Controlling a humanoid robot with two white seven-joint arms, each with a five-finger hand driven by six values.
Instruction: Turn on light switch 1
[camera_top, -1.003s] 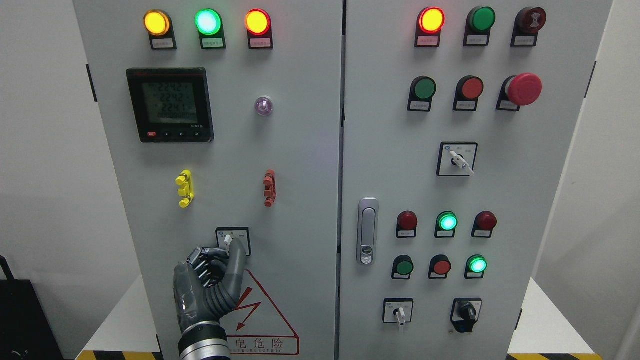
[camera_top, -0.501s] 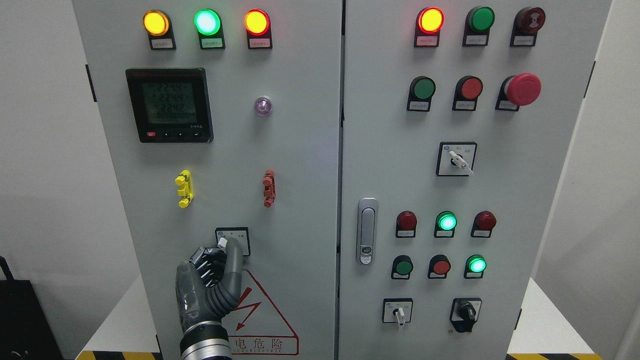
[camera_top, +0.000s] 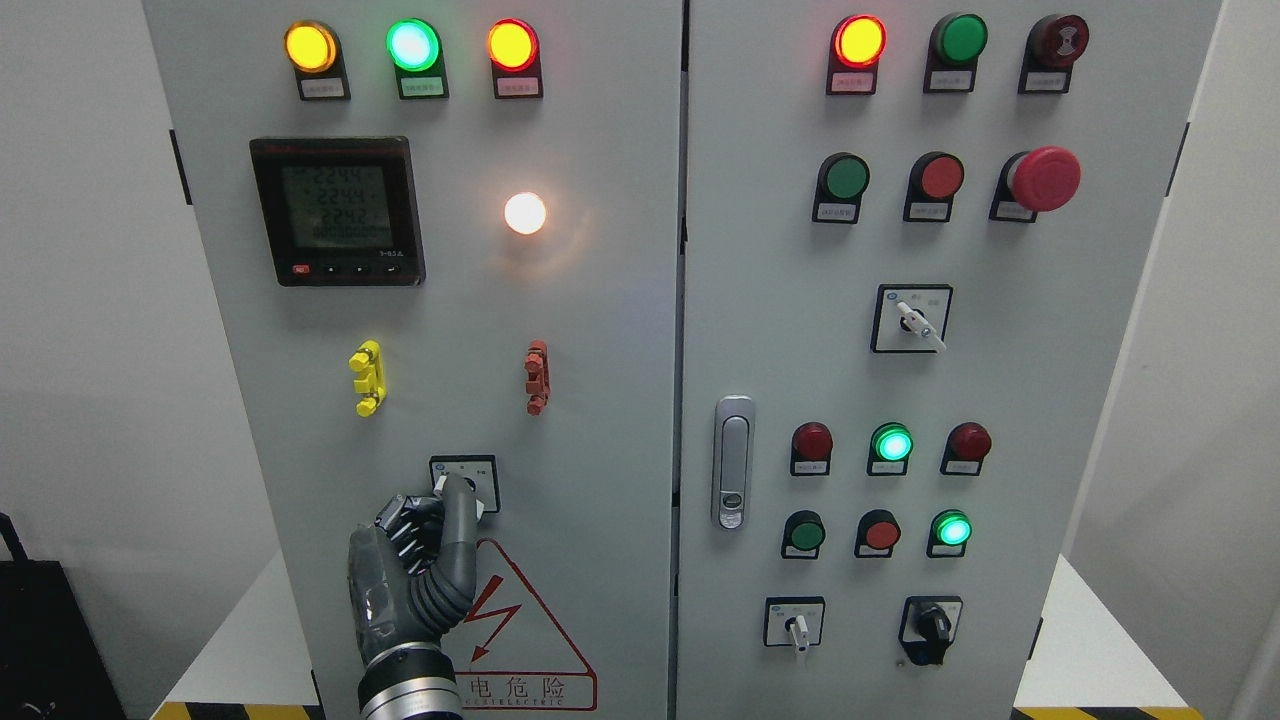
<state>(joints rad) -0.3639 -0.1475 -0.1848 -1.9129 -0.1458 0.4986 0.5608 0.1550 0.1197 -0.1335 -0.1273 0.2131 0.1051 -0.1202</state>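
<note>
One left hand (camera_top: 415, 575) fingertip on switch (camera_top: 463, 484)

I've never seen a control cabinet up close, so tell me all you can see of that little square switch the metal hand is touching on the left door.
The rotary switch is a small square plate with a black border and a pale face, with tiny print along its top too small to read. It is mounted flat, low on the left cabinet door, above a red warning triangle. The left hand covers the knob; one extended finger lies on it. How the knob points is hidden.
</note>
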